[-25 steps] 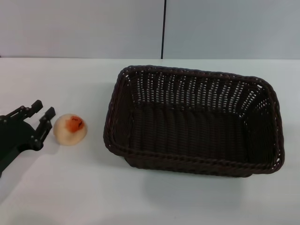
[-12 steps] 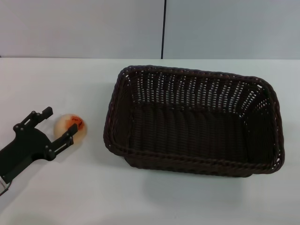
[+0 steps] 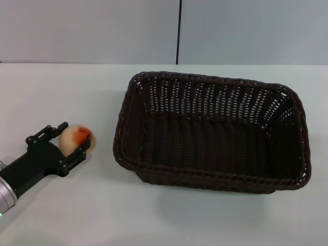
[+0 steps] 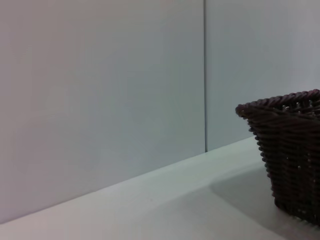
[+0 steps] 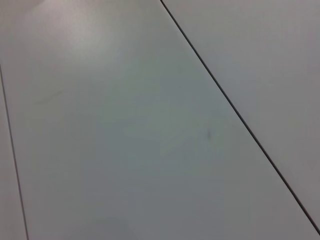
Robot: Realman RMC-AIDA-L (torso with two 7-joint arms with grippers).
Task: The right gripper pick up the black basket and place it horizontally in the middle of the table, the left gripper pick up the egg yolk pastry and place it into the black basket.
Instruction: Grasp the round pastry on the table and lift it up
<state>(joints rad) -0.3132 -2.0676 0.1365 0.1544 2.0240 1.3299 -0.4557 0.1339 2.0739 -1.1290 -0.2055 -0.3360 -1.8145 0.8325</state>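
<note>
The black basket (image 3: 212,130) lies lengthwise across the middle-right of the white table (image 3: 169,215), open side up and empty. Its corner also shows in the left wrist view (image 4: 290,150). The egg yolk pastry (image 3: 78,135), a cream dome with an orange-red patch, sits on the table just left of the basket. My left gripper (image 3: 72,138) reaches in from the lower left, open, with one finger on each side of the pastry. The right gripper is out of view; the right wrist view shows only grey wall panels.
A grey panelled wall (image 3: 102,31) with a dark vertical seam (image 3: 179,31) runs behind the table's far edge. Bare tabletop lies in front of the basket and behind the pastry.
My left gripper has moved forward and to the right, from beside the pastry to straddling it. The pastry and the basket have not moved.
</note>
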